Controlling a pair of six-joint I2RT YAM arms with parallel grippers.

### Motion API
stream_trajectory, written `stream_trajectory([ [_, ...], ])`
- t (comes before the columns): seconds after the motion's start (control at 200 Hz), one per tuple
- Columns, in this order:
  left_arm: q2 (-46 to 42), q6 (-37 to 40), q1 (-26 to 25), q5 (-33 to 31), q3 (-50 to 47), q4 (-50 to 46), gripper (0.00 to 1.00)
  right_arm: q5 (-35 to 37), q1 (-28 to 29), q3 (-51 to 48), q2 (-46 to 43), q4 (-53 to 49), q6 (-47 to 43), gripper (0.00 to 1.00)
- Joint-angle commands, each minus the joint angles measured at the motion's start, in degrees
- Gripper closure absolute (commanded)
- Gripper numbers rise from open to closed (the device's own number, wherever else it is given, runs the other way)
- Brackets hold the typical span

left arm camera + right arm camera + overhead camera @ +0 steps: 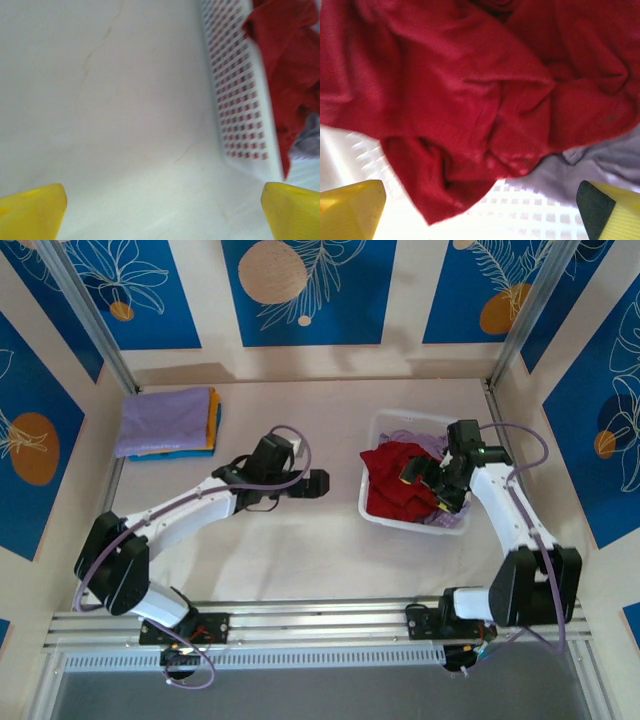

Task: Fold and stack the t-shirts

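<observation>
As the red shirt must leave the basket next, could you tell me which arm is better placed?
The right, probably: the right gripper hangs open over the red shirt; the left gripper sits outside the basket.

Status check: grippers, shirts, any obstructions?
Left gripper open over table beside white plastic lattice basket. Right gripper open above crumpled dark red cloth t-shirt in basket. Lavender-topped folded stack far left. Nothing blocking.

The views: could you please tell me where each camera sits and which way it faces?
Top external: above, behind, looking down on table, left arm, right arm, folded t-shirts.
Left wrist: over table, facing basket; open left tool below.
Right wrist: over basket, facing dark red t-shirt; open right tool below.
Shared: all see basket, dark red t-shirt.
</observation>
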Motion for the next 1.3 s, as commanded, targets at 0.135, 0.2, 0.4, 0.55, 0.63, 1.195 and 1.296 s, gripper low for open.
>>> stream_trajectory([
  [0.135,-7.73,-4.07,2.7,0.33,-9.83,-1.42,0.01,4.46,-1.7,3.4,12.28,1.59,-2.89,0.01],
  [0.2,-8.96,-4.4,3.25,0.54,-11.41,-1.58,0.01,4.35,-2.97,5.41,15.57,1.23,-3.78,0.01],
  [0.4,-11.15,-6.4,3.61,0.97,-14.08,-2.02,0.01,4.58,-6.71,12.94,23.08,0.57,-6.57,0.01],
  [0.55,-10.73,-7.03,3.67,1.07,-14.97,-1.79,0.01,5.46,-9.64,19.71,29.36,-0.55,-8.38,0.01],
  [0.63,-10.03,-6.97,3.71,1.42,-14.82,-1.9,0.01,3.34,-11.38,23.05,32.53,-0.5,-8.3,0.01],
  [1.195,-1.71,-6.88,3.67,4.04,-7.51,-1.65,0.01,4.77,-17.86,58.17,53.29,-9.05,-11.82,0.01],
  [1.296,-0.82,-6.92,3.7,3.98,-6.61,-0.95,0.01,1.81,-18.75,62.97,54.44,-11.19,-12.42,0.01],
])
